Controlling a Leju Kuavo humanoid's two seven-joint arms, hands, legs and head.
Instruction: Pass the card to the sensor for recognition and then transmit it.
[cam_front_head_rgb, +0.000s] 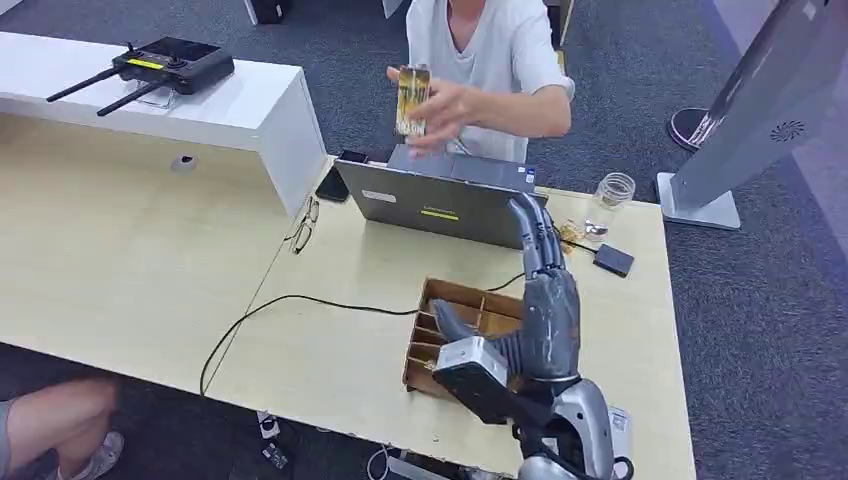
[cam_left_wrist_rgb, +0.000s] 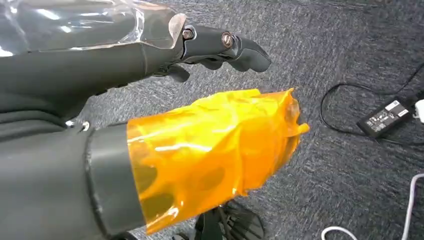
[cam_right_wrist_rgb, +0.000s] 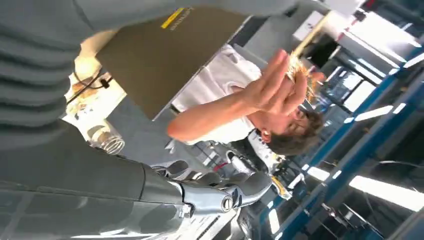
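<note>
A person behind the table holds the yellow patterned card (cam_front_head_rgb: 412, 98) upright in a raised hand, above the laptop (cam_front_head_rgb: 440, 205). My right hand (cam_front_head_rgb: 543, 285) is lifted over the table beside the laptop, fingers stretched toward the person and holding nothing. The right wrist view has the card (cam_right_wrist_rgb: 300, 75) pinched in the person's hand, well beyond my fingertips (cam_right_wrist_rgb: 250, 185). A small black box (cam_front_head_rgb: 613, 260) lies on the table to the right of my hand. My left hand (cam_left_wrist_rgb: 100, 60), its thumb wrapped in orange tape, hangs empty over grey carpet.
A wooden compartment box (cam_front_head_rgb: 470, 298) sits under my right forearm. A glass jar (cam_front_head_rgb: 610, 200), glasses (cam_front_head_rgb: 303, 228), a phone (cam_front_head_rgb: 333, 185) and a black cable (cam_front_head_rgb: 300, 300) lie on the table. A controller with antennas (cam_front_head_rgb: 165, 65) rests on the white counter. A power adapter (cam_left_wrist_rgb: 387, 117) lies on the floor.
</note>
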